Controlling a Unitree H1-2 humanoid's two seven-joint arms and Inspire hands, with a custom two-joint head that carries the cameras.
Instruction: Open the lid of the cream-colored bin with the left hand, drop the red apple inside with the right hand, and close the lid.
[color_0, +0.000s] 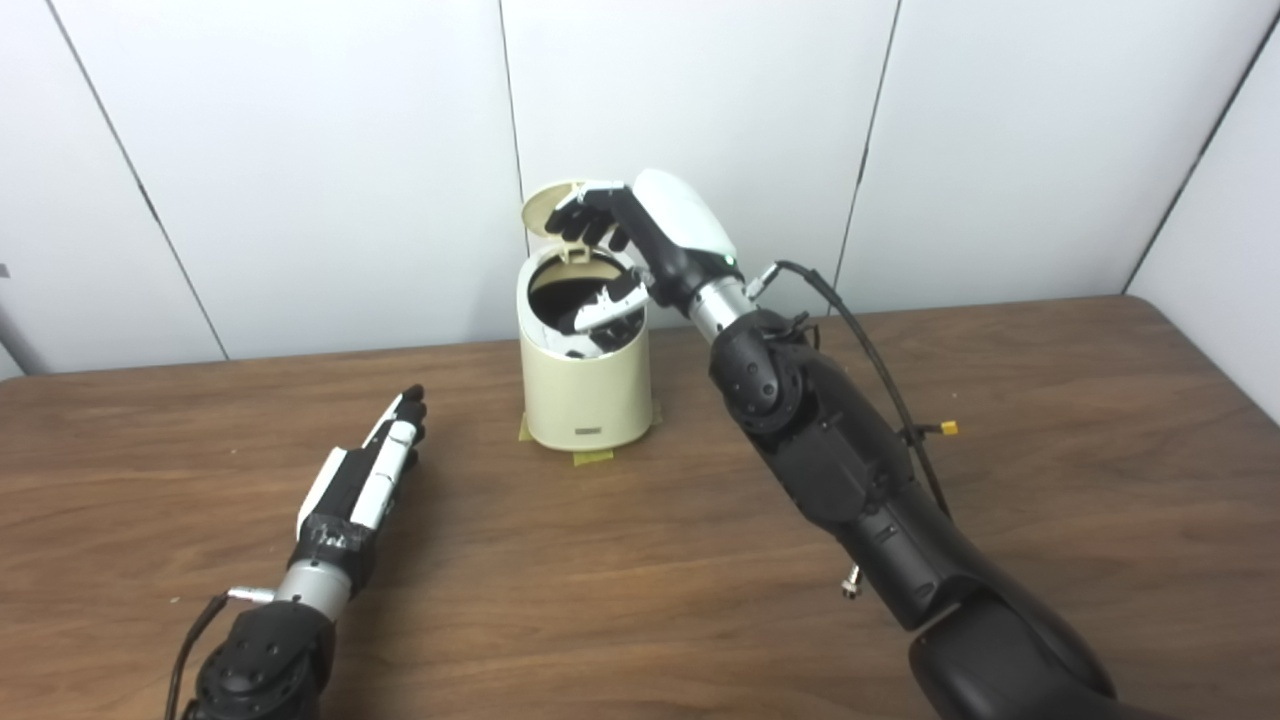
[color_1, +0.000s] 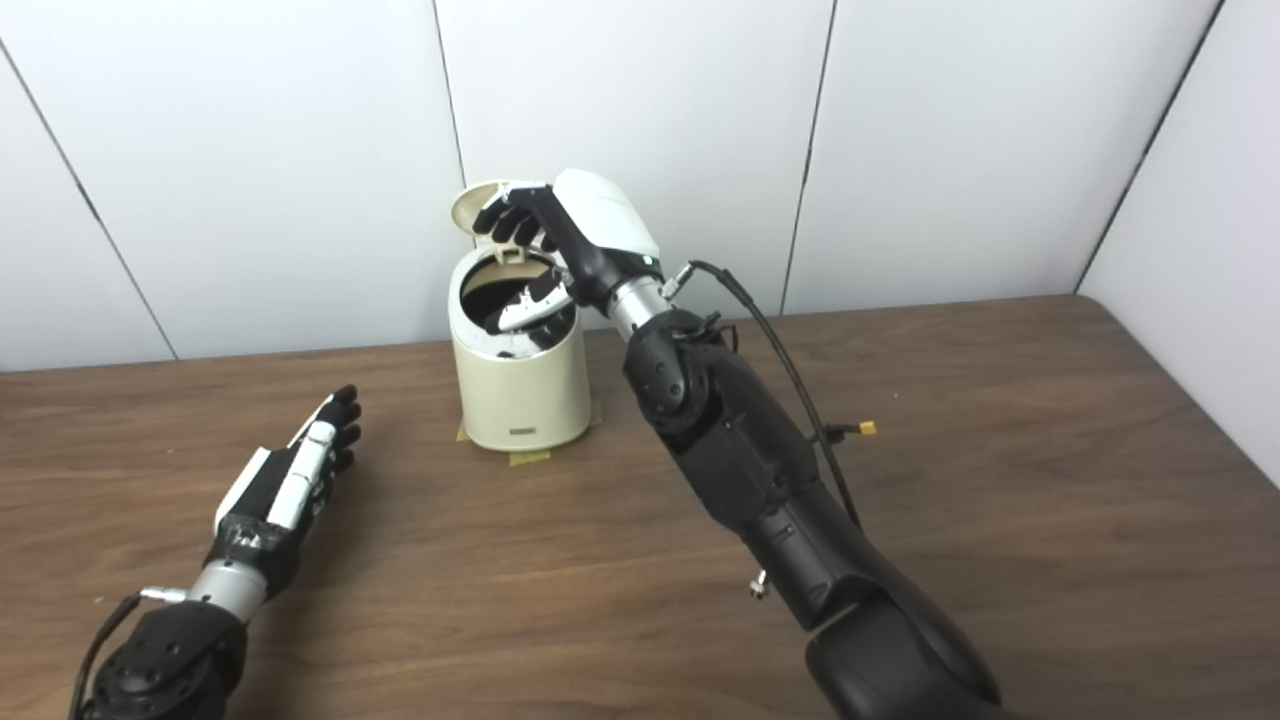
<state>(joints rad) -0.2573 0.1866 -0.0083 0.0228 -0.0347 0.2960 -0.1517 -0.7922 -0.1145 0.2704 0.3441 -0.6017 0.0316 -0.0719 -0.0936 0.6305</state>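
Nearest, the left hand lies low over the wooden table, its fingers straight and pressed together, holding nothing, pointing toward the bin and well short of it. Beyond it and to its right stands the cream-colored bin, on bits of yellow tape. Its lid stands tipped up at the back. The right hand hovers over the open mouth, fingers spread and curled downward, thumb reaching into the opening, grasping nothing I can make out. The inside is dark; the red apple does not show from here. A black cable loops off the right wrist. Behind is a white panelled wall.
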